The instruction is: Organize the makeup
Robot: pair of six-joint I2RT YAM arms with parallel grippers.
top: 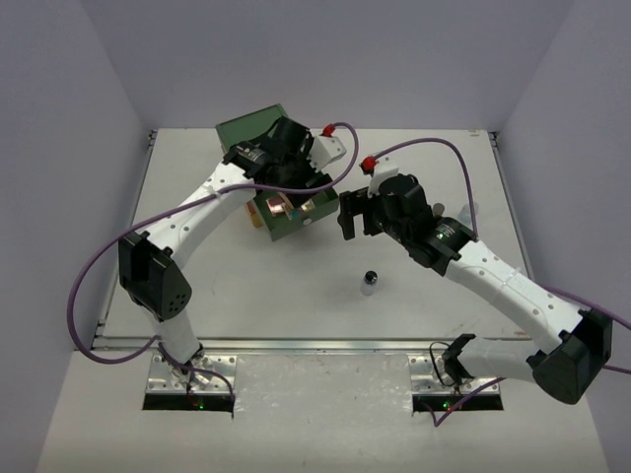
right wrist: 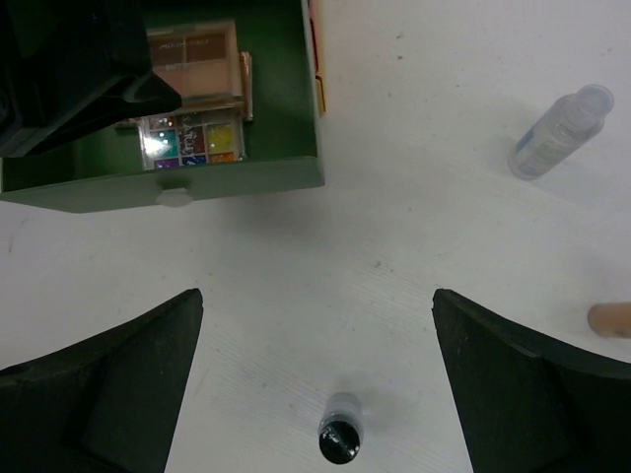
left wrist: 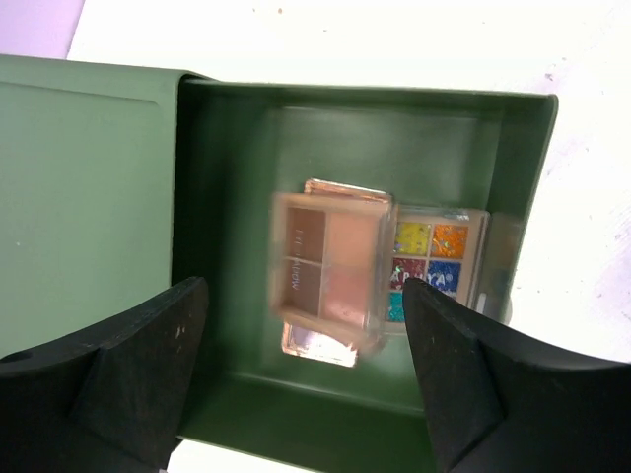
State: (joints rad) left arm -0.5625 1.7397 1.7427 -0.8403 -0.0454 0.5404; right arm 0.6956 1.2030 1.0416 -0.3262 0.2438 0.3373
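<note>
While the left gripper [left wrist: 304,305] hangs over the open green drawer [left wrist: 227,197], its jaws stand partly apart with a gap showing on either side of the tan palette [left wrist: 330,261], so it appears to grip nothing. That palette, blurred in the left wrist view, sits at the centre of the frame, overlapping the multicolour palette [left wrist: 439,261] to its right and a shiny pinkish palette [left wrist: 317,343] whose edge peeks out below. The right gripper [right wrist: 317,296] is spread wide and empty above the bench [right wrist: 444,246], with the black-capped jar [right wrist: 340,434] upright at the bottom centre of its view, the clear bottle [right wrist: 557,133] standing at upper right, and a tan item [right wrist: 609,318], too cropped to name, at the right edge. The likeliest trouble is the tan palette resting crooked on the pile and fouling the drawer when it is pushed shut. A finger could also clip the drawer wall on lifting out. The small jar may tip and roll if approached off-centre, and both arms crowd the drawer.
</note>
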